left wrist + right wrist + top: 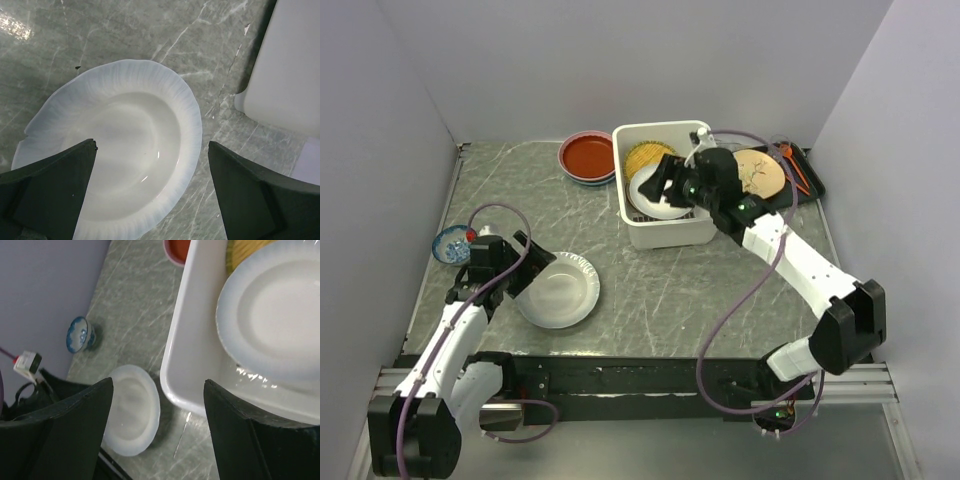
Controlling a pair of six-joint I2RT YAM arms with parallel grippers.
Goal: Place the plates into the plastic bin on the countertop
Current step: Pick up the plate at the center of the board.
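Two plates (270,315) lie in the plastic bin (195,360), one white plate (125,145) on the countertop (100,35); both pairs of jaws stand open.

The countertop (660,300) looks like polished grey-green stone, smooth, with thin white veins and a soft sheen where light strikes it. The fluted white plate (135,150) lying on it appears to be glazed ceramic, glossy, with fine ribs around a faintly bluish rim. The plastic bin (665,232) is smooth white plastic with a mild gloss. The second white plate (270,310) shows the same shiny glaze and ribbed rim. The red plate (588,155) is glossy. The yellow lattice plate (645,157) has a woven-looking surface. The left gripper (151,145) and the right gripper (158,382) have fingers of matt black plastic. The walls (620,60) are matt and plain.
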